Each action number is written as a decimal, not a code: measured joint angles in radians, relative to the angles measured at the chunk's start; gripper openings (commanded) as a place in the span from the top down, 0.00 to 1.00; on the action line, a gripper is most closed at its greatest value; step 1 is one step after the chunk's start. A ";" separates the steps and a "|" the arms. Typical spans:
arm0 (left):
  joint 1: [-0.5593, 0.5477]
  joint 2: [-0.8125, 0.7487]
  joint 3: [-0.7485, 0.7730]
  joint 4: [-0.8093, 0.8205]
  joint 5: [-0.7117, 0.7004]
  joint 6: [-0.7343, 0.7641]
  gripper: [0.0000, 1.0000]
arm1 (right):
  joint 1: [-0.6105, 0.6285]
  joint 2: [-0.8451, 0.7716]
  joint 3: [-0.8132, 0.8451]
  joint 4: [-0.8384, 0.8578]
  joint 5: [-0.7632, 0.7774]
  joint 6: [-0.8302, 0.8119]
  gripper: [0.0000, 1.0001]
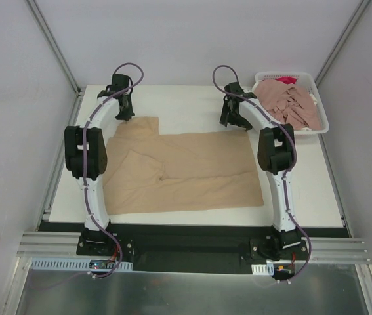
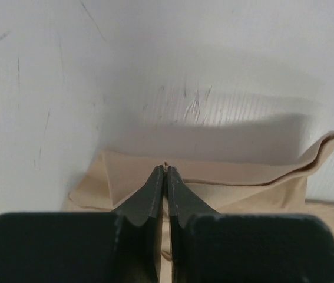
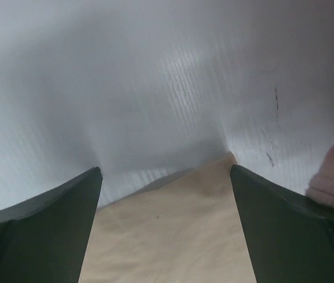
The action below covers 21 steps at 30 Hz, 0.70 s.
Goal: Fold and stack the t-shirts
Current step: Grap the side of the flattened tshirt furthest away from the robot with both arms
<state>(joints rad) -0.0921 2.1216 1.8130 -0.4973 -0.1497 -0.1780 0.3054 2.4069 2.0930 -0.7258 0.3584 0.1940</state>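
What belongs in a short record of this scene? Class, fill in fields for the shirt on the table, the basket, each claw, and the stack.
Shirt on table: tan t-shirt, spread out, wrinkled, not yet folded
Basket: white lattice basket at the table's far right corner, holding pink shirts in a heap
Left arm: left claw shut on the tan t-shirt's far left sleeve
Right arm: right claw open, above the tan t-shirt's far right corner
Stack: none started
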 measured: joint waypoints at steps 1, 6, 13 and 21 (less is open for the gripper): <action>0.000 -0.015 -0.028 0.006 0.006 -0.009 1.00 | -0.001 0.006 0.000 0.002 -0.004 0.006 0.10; -0.007 -0.097 -0.178 0.037 0.022 -0.043 1.00 | -0.003 -0.002 -0.020 0.015 -0.009 0.019 0.25; -0.026 -0.238 -0.329 0.077 0.021 -0.079 1.00 | -0.003 -0.077 -0.149 0.049 -0.006 0.039 0.27; -0.046 -0.347 -0.439 0.117 0.012 -0.103 1.00 | -0.002 -0.104 -0.192 0.045 0.016 0.036 0.20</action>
<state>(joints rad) -0.1379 1.7744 1.3735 -0.3798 -0.1375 -0.2810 0.3031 2.3028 1.9011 -0.6804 0.3748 0.2302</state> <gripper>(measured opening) 0.010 0.729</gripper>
